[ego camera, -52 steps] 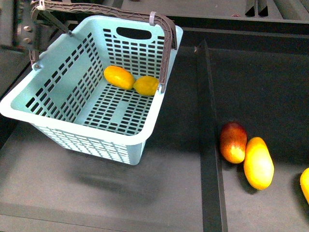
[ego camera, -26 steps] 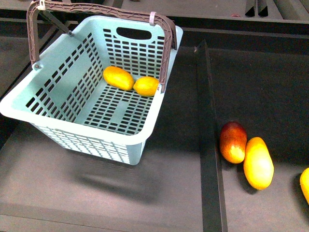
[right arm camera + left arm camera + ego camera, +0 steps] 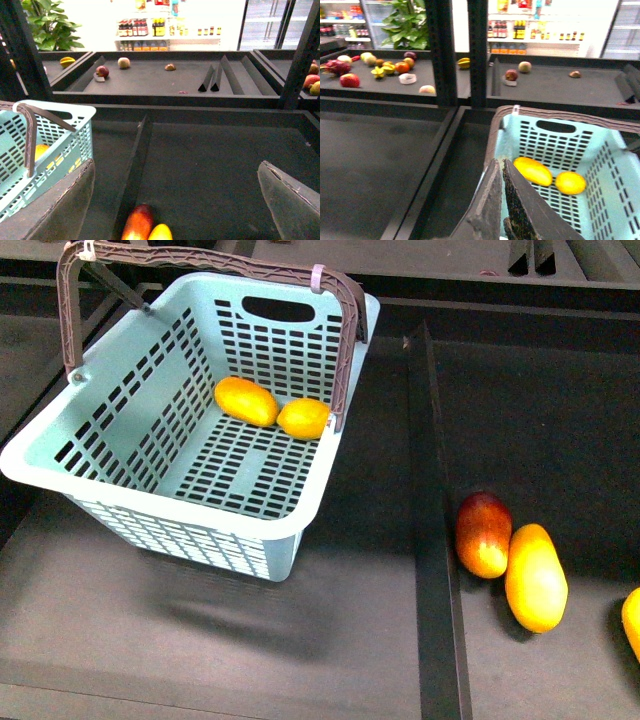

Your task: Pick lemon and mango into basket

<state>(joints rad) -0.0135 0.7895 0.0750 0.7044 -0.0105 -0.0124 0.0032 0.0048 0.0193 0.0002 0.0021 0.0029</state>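
Observation:
The light teal basket [image 3: 150,508] stands at the left of the front view, its brown handle [image 3: 200,258] swung to the far side. On its slotted floor the orange-yellow mango [image 3: 246,400] and the smaller yellow lemon [image 3: 302,418] lie touching. Neither gripper shows in the front view. My left gripper [image 3: 501,167] is shut and empty, its tips just by the basket [image 3: 620,165] rim, with the mango [image 3: 533,171] and lemon [image 3: 570,183] beyond them. My right gripper [image 3: 176,164] is open with nothing between its fingers, above the dark shelf and right of the basket [image 3: 60,130].
A raised black divider [image 3: 430,520] runs right of the basket. Beyond it lie a dark red-and-yellow mango [image 3: 483,533], a long yellow-orange fruit [image 3: 535,577] touching it, and another yellow fruit [image 3: 632,622] at the frame edge. Black shelf posts [image 3: 440,50] stand behind.
An arm part by the left end of the handle has gone out of the front view. Basket and fruits have hardly moved.

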